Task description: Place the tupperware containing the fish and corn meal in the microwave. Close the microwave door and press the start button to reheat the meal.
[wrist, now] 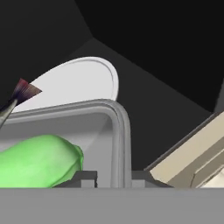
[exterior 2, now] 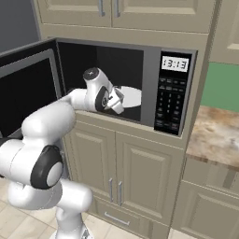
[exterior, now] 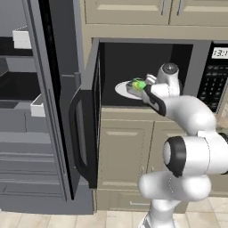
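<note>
Kitchen cupboards in pale tan sit all around the black microwave (exterior: 147, 71), and its inside is dark. Reaching in, the claw (wrist: 113, 178) has its two tips pinched on the rim of the tupperware (wrist: 118, 131), which hangs at the front of the white turntable plate (wrist: 74, 81) with the green fish and corn meal (wrist: 39, 159) in it. It looks light and stiff but a bit slippery, so holding the rim seems best, while the microwave door (exterior: 87, 120) stands wide open to the left.
</note>
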